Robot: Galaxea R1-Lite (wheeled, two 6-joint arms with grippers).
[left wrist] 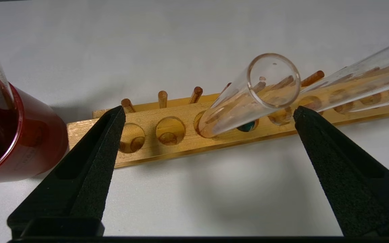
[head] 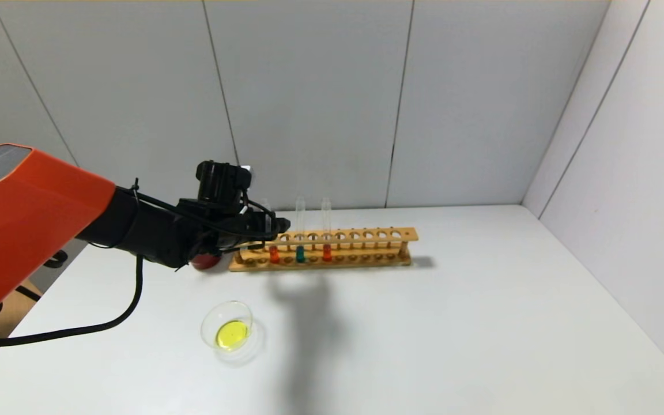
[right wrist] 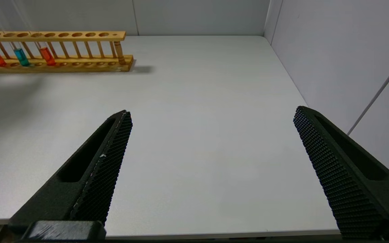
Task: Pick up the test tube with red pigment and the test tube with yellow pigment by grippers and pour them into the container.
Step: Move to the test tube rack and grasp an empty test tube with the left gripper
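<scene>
The left gripper [head: 271, 226] hangs over the left end of the wooden rack [head: 366, 249], which sits along the far edge of the counter [head: 482, 323], and its jaws are spread wide with nothing between them. From the left wrist view the two black fingers [left wrist: 93, 168] straddle the rack's top rail, and the open mouth of the nearest tube, the test tube with red pigment [left wrist: 248, 98], points up toward the camera between them, a little nearer one finger than the other. That tube stands upright in the rack, so its long axis runs vertically and the jaws would have to close across it from the sides, near its upper part. A green tube [head: 300, 253] and a second red tube [head: 327, 252] stand just beyond it. No yellow tube shows in the rack; the container [head: 228, 328], nearer the front left of the counter, already holds yellow liquid. A dark red cup [left wrist: 15, 135] sits just beside the rack's left end. The right gripper [right wrist: 211, 168] is parked well off to the right, jaws spread and empty, so the left arm is plainly the nearer one.
</scene>
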